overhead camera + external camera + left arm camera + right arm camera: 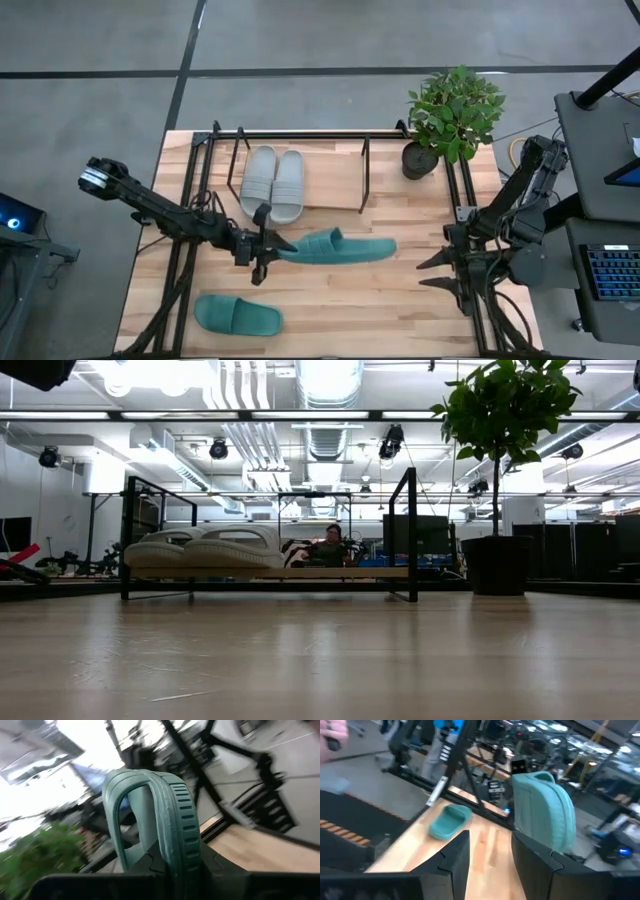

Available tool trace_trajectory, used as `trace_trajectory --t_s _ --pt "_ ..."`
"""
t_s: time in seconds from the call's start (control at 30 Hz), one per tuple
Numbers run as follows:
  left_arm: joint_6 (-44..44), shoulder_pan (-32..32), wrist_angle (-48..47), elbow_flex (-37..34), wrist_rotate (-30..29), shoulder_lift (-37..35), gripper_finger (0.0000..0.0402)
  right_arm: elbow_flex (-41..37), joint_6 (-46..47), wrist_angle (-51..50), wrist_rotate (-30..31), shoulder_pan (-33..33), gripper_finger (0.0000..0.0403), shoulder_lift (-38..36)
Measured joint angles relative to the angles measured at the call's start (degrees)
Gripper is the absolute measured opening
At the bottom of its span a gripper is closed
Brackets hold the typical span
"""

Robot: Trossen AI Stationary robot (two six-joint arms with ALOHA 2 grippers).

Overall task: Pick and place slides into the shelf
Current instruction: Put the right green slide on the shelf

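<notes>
Two light grey slides (272, 182) lie side by side on the shelf (335, 190) board, at its left end; they also show in the low view (210, 546). My left gripper (266, 250) is shut on a dark teal slide (340, 247) near the table's middle. The slide is turned on its edge. A second teal slide (238, 315) lies flat on the table near the near edge, left of centre. My right gripper (440, 272) is moving, part open, at the table's right side. Its wrist view shows both teal slides (542, 815) (450, 820). My left gripper pinches the teal slide's sole (181, 851) between its two fingers, at the end nearer the strap (120, 795). The fingers come level from the table's left, along the slide's length. The slide stands on edge and reaches toward the table's right; whether it is clear of the table I cannot tell.
A potted plant (452, 115) stands at the table's far right corner, beside the shelf. The shelf's right half (330, 175) is bare board. Black frame rails (190, 200) run along the table's left and right sides. People and equipment show in the room behind.
</notes>
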Motion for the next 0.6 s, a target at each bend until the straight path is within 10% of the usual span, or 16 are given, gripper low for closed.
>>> trace_trajectory --t_s 0.37,0.6 --pt "0.03 0.04 -0.47 -0.11 8.54 -0.09 0.0017 0.07 -13.25 10.11 -16.51 0.22 0.0154 5.85" --pt "-0.04 -0.06 -0.69 -0.11 9.35 -0.11 0.0017 3.65 -21.6 12.37 3.14 -0.02 0.0251 14.42"
